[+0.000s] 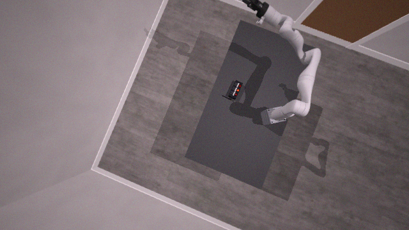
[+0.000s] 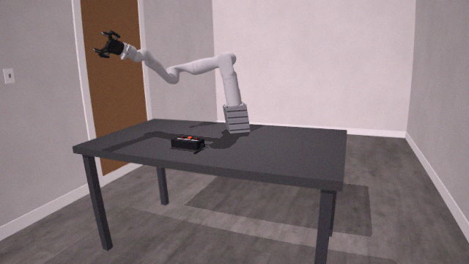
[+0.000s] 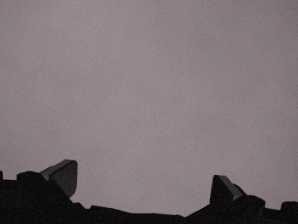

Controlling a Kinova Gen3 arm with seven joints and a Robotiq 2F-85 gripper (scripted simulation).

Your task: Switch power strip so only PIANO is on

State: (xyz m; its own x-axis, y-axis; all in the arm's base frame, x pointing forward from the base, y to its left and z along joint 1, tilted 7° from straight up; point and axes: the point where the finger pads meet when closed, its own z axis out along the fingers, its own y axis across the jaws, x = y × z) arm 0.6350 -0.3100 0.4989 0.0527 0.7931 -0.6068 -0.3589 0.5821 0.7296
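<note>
The black power strip (image 2: pixel 187 142) lies flat on the dark table, left of the middle in its near half, with red-lit switches on top; it also shows in the overhead view (image 1: pixel 234 89). A short cable sticks out at one end. The labels are too small to read. My gripper (image 2: pixel 104 44) is open and empty, held high in the air far to the left of the strip, beyond the table's left end, in front of the brown door. In the overhead view it (image 1: pixel 252 4) sits at the top edge. The wrist view shows only the two fingertips against a plain grey wall.
The arm's grey base (image 2: pixel 237 118) stands on the table behind the strip. The brown door (image 2: pixel 111 73) and wall are close to the gripper. A light switch plate (image 2: pixel 9 75) is on the left wall.
</note>
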